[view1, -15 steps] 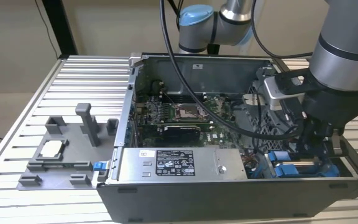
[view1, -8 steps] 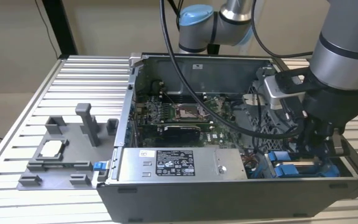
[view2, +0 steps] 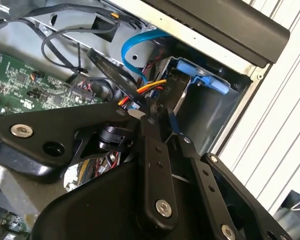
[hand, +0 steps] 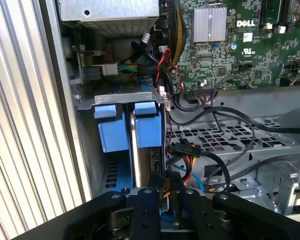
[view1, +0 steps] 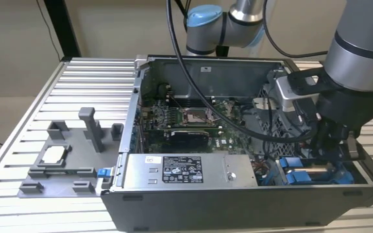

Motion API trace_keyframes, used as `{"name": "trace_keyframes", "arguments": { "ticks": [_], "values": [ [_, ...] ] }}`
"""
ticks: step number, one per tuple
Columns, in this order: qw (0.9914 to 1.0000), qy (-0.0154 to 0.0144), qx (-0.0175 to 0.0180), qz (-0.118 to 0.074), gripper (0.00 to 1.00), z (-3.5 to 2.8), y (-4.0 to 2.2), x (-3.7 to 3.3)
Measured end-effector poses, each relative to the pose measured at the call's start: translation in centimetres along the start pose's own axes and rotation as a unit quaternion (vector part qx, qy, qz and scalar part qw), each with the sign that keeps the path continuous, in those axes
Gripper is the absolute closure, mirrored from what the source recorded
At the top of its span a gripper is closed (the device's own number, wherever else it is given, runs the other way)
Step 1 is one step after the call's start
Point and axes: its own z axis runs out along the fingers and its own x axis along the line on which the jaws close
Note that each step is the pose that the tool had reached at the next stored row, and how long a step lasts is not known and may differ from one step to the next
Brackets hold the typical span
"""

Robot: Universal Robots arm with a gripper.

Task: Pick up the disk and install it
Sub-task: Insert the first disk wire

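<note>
Inside the open computer case (view1: 251, 194), the gripper (hand: 162, 192) has its fingers nearly together, clamped on nothing, just behind the disk (hand: 149, 131) standing on edge in its blue-bracketed bay (view1: 310, 174).

Robotics lab: opened computer case (view1: 238, 204) on slatted aluminium bench (view1: 76, 97) (robot arm overhead).

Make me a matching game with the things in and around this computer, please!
Things:
1. disk
2. gripper
3. grey tray
4. power box

Places:
A. on the table, at the exterior view's left
B. in the case's front, white label on top
C. in the corner bay, blue bracket around it
D. inside the case, by the bay

Pairs: 1-C, 2-D, 3-A, 4-B
</note>
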Motion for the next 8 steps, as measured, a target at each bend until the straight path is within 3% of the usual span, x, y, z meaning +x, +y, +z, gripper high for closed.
{"name": "trace_keyframes", "arguments": {
  "ticks": [1,4,5,8],
  "values": [
    [0.99998,-0.0065,0.0001,0.002,0.00,0.00,0.00,0.00],
    [0.99944,-0.0322,0.0008,0.009,0.00,0.00,0.00,0.01],
    [0.99926,-0.0372,0.0006,0.010,0.00,-0.01,-0.01,0.06],
    [0.99916,-0.0395,0.0002,0.011,0.00,-0.02,-0.04,0.37]
  ]
}}
